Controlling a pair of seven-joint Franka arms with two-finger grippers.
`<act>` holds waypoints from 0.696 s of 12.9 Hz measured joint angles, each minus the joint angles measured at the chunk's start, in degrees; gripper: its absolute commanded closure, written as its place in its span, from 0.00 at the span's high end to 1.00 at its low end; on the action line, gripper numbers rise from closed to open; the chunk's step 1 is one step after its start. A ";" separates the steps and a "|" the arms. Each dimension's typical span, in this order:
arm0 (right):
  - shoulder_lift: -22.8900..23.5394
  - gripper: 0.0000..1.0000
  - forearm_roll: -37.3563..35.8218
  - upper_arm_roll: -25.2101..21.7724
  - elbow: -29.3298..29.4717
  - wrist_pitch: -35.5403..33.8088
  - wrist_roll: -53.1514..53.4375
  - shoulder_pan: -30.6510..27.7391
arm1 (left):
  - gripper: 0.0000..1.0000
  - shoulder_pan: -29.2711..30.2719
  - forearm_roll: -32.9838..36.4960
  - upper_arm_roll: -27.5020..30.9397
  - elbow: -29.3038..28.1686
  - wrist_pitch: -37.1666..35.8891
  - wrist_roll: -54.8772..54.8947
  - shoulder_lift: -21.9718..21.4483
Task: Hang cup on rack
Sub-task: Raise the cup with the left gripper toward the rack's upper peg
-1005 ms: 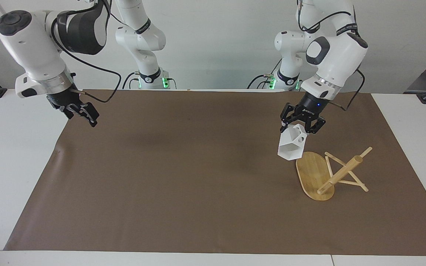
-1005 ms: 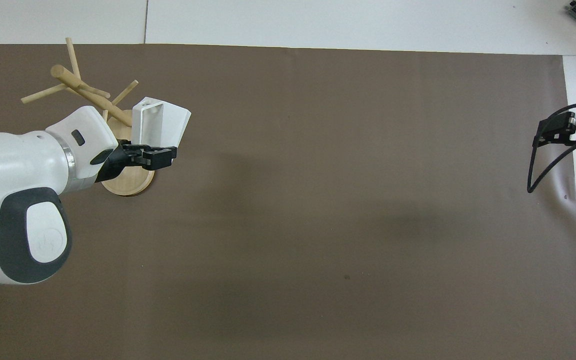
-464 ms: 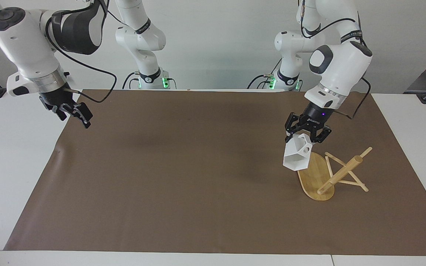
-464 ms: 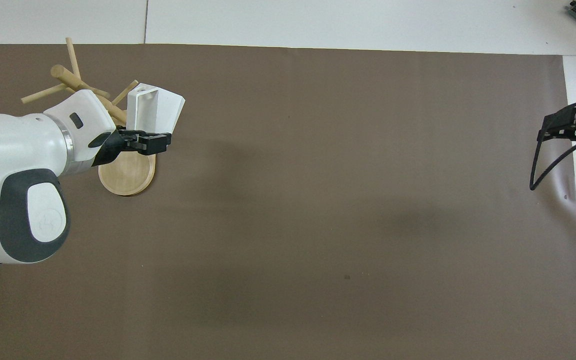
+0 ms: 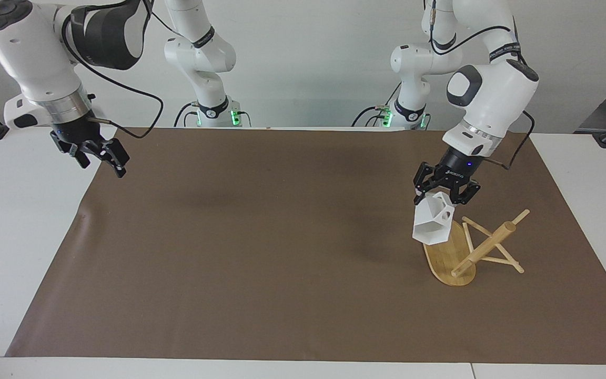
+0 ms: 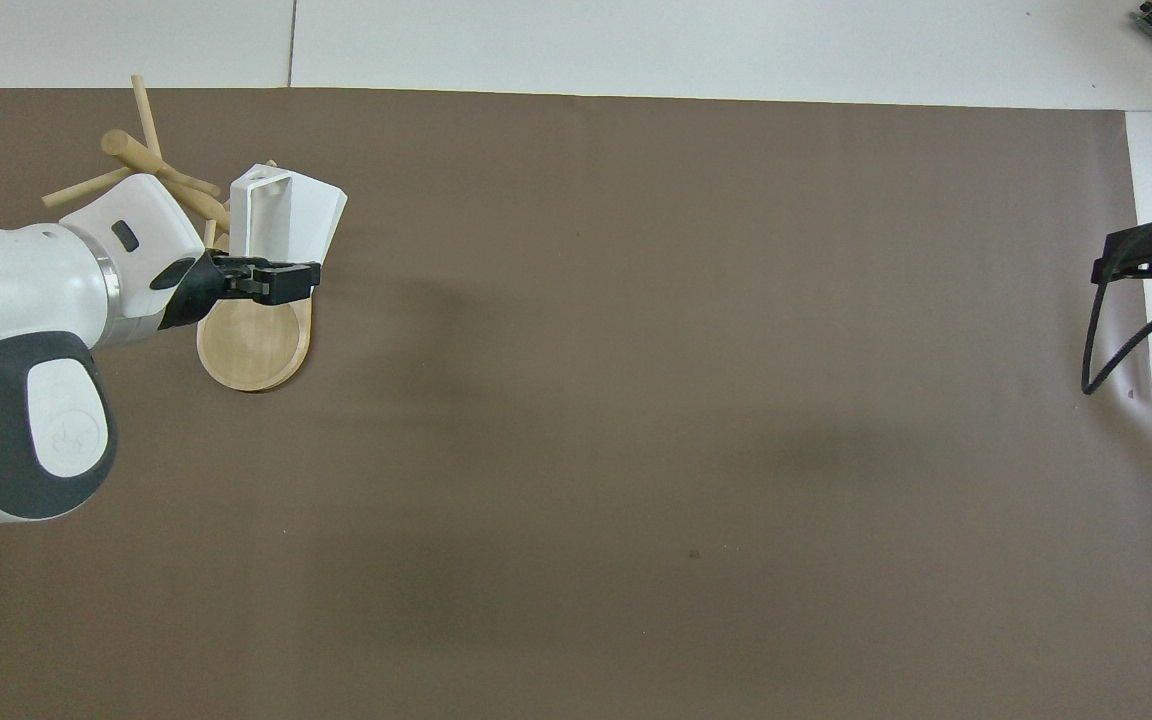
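— Cup, location?
— Cup [image 5: 432, 225] off the bench [image 5: 19, 237], in the air over the rack [image 5: 461, 252], above the end of the oval base [image 5: 440, 259] nearer the robots. Clear of base and pegs [image 5: 520, 215] as far as visible.

— Grip?
— Left gripper [image 5: 446, 196] clamped on the cup's narrow top end, next to the handle [image 5: 448, 209]. Fingers closed on it from above.

— Cup's attitude?
— Tilted. Long axis steep, narrow bottom up in the fingers, six-sided mouth low, facing down and away from the robots. Handle on the side toward the post [image 5: 484, 248], round hole showing in the facing view. From overhead, flat back of the handle seen as a pale upright strip.

— Rack, placement?
— On the brown mat [image 5: 282, 237], toward the left arm's end of the bench, about midway between the mat's long edges. Base flat on the mat, long axis running from the robots' edge toward the edge away from them. Post rooted at the end of the base farther from the robots, top drawn toward the left arm's end in both views; upright or leaning, cannot tell. Thin pegs splayed out from the upper post.

— Second arm?
— Waiting. Right gripper [image 5: 98, 155] raised over the mat's edge at the right arm's end of the bench. Fingers apart, nothing between them.

— Contact between cup and any peg?
— None visible; hole in the handle not on a peg.
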 measured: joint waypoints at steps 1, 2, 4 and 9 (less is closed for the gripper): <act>-0.48 1.00 0.00 -0.04 0.00 -0.53 -0.18 -0.26 | 0.00 0.38 0.08 -0.02 0.00 -0.04 0.33 0.00; -0.88 1.00 0.00 -0.05 0.00 -0.90 -0.25 -0.60 | 0.00 0.84 0.13 0.02 0.00 -0.07 0.56 0.00; -1.60 1.00 0.11 -0.07 0.00 -1.36 -1.28 -1.04 | 0.00 1.59 0.18 0.10 -0.01 -0.22 1.05 0.00; -2.14 1.00 0.40 -0.07 1.88 -5.59 -3.55 -1.20 | 0.00 2.98 0.23 0.16 -0.05 -0.27 2.43 0.00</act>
